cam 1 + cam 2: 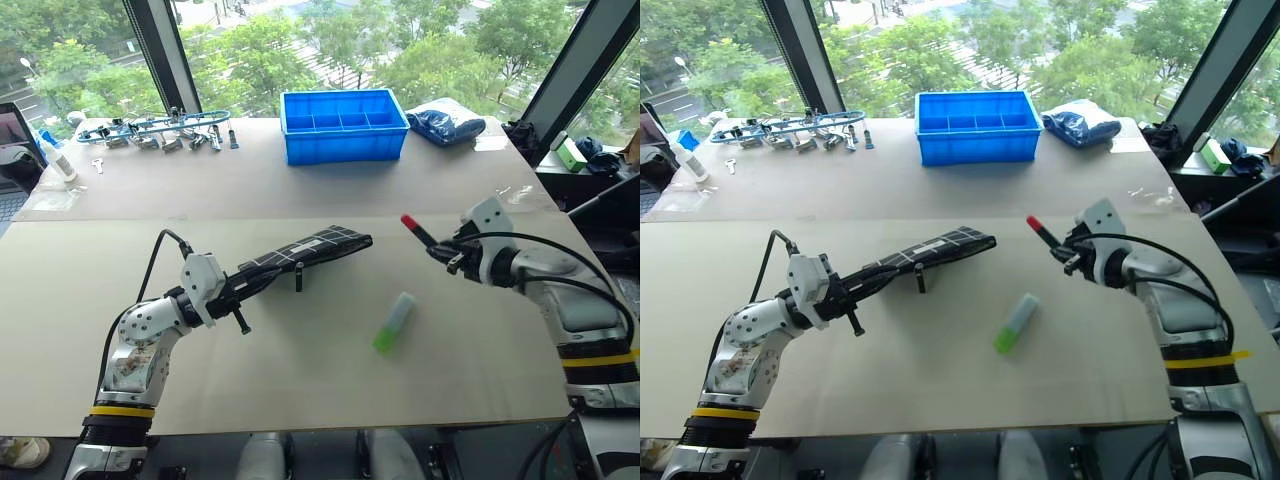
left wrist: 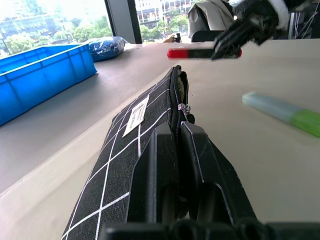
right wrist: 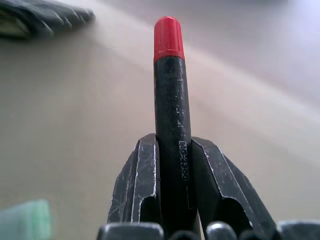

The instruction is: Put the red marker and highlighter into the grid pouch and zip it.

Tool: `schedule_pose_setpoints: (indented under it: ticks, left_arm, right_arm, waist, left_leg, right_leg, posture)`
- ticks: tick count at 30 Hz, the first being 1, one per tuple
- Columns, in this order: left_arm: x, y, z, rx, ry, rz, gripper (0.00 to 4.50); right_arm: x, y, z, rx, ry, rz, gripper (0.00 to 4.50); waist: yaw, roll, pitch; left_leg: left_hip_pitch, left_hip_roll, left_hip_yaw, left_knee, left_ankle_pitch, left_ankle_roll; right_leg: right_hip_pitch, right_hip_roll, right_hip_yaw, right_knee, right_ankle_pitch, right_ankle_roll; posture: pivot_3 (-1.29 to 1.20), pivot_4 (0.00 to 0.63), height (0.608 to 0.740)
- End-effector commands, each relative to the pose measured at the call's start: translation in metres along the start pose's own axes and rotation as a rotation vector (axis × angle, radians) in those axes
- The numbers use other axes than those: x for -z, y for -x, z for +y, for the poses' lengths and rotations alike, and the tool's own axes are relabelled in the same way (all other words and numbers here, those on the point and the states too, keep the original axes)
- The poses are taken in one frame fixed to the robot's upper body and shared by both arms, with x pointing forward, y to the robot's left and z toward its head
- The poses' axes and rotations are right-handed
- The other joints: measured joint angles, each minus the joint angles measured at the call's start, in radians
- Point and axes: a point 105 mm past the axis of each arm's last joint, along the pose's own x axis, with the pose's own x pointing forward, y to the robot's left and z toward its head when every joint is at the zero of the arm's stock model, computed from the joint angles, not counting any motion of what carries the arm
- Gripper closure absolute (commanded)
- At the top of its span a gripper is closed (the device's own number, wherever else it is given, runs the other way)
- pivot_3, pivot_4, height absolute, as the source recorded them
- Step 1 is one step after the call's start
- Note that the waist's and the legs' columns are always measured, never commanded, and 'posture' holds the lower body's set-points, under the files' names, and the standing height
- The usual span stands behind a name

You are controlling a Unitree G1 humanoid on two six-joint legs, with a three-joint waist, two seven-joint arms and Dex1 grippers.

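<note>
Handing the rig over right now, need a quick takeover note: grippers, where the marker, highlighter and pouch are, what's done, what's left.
Left gripper: shut on the near end of the grid pouch, holding it off the table, zipper open at the far end.
Right gripper: shut on the red marker, lifted off the table, red cap pointing toward the pouch.
Highlighter: lying loose on the table between the arms.
Done: pouch held, marker picked up.
Left: marker into the pouch, then the highlighter, then zip.
</note>
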Motion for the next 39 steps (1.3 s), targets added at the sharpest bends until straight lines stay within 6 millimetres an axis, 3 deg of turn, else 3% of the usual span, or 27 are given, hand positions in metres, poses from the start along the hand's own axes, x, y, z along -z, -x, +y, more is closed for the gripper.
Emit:
schedule_pose_setpoints:
  ticks: [1, 5, 10, 14, 25, 32, 39]
  left_arm:
    - [-0.01, -0.002, 0.003, 0.005, -0.029, -0.029, 4.5]
    - [-0.01, -0.007, 0.002, 0.017, -0.023, -0.039, 4.5]
    - [-0.01, -0.009, 0.002, 0.025, -0.022, -0.043, 4.5]
    - [-0.01, -0.01, 0.001, 0.028, -0.021, -0.045, 4.5]
    - [-0.01, -0.011, 0.001, 0.03, -0.022, -0.049, 4.5]
    - [-0.01, -0.013, 0.0, 0.032, -0.02, -0.052, 4.5]
    - [-0.01, -0.016, 0.001, 0.034, -0.022, -0.058, 4.5]
  right_arm:
    - [-0.026, 0.003, 0.029, -0.105, 0.321, -0.059, 3.97]
    - [-0.018, -0.001, 0.04, -0.135, 0.638, -0.012, 3.97]
    - [-0.01, -0.007, 0.041, -0.127, 0.809, 0.019, 3.97]
    - [-0.012, -0.016, 0.036, -0.079, 0.855, 0.007, 3.97]
    - [-0.02, -0.037, 0.053, -0.124, 0.954, -0.053, 3.97]
    - [-0.036, -0.062, 0.084, -0.19, 1.108, -0.187, 3.97]
    - [-0.043, -0.084, 0.107, -0.234, 1.149, -0.291, 3.97]
  waist:
    - [-0.001, -0.001, -0.001]
    - [-0.001, -0.002, -0.001]
    - [0.0, -0.002, -0.001]
    - [-0.001, -0.002, -0.001]
    - [-0.001, -0.002, -0.001]
    - [-0.006, -0.002, -0.001]
    - [-0.009, -0.002, -0.001]
  left_leg:
    - [0.001, 0.0, 0.0, 0.0, 0.0, 0.0]
    - [0.003, 0.0, 0.001, 0.0, 0.0, 0.0]
    - [0.002, -0.001, 0.001, 0.001, 0.0, 0.0]
    - [0.002, -0.001, 0.002, 0.001, 0.001, -0.001]
    - [0.002, -0.001, 0.002, 0.001, 0.001, -0.001]
    - [0.002, -0.001, 0.002, 0.001, 0.001, -0.001]
    - [0.002, -0.001, 0.002, 0.001, 0.002, -0.003]
  right_leg:
    - [0.001, 0.0, 0.0, 0.0, 0.0, 0.0]
    - [0.003, -0.001, 0.0, 0.0, 0.0, 0.0]
    - [0.003, -0.001, 0.0, -0.001, 0.0, 0.001]
    - [0.003, -0.001, 0.0, -0.001, 0.0, 0.001]
    - [0.003, 0.0, 0.0, -0.001, 0.0, 0.001]
    - [0.003, 0.0, 0.0, 0.0, 0.0, 0.001]
    - [0.003, 0.0, 0.0, 0.0, 0.0, 0.0]
  posture:
    - [0.0, 0.15, 0.74]
    - [0.0, 0.15, 0.74]
    - [0.0, 0.15, 0.74]
    - [0.0, 0.15, 0.74]
    - [0.0, 0.15, 0.74]
    - [0.0, 0.15, 0.74]
    - [0.0, 0.15, 0.74]
